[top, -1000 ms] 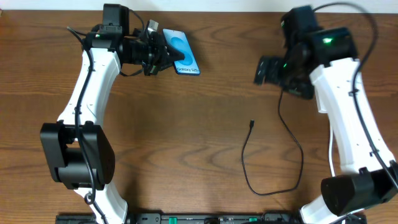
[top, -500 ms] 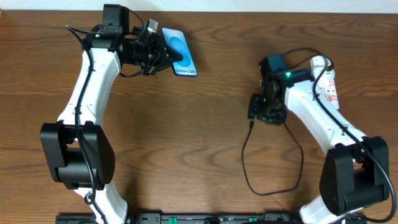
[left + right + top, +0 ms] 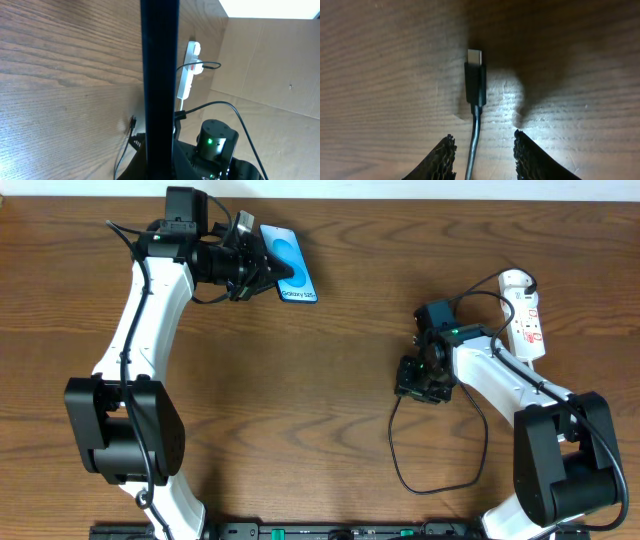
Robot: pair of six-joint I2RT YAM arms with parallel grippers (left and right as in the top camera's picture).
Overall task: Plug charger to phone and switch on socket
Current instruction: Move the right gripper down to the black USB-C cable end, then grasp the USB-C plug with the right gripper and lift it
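One phone [image 3: 296, 262] clamped in left fingers [image 3: 260, 279], right fingers [image 3: 441, 158] apart, astride charger [image 3: 475, 83] cable.

The left arm [image 3: 140, 310] rises from its base at the near left and bends at the elbow toward the far edge; its wrist turns rightward, roughly level with the bench [image 3: 300, 410]; the left gripper [image 3: 266, 268] has its jaws clamped on the edge of the phone [image 3: 292, 265]. The right arm [image 3: 500, 375] lies low, stretched leftward; its wrist tips down; the right gripper [image 3: 414, 384] points at the bench, jaws parted, ribbed fingertips [image 3: 442, 159] close to the wood.
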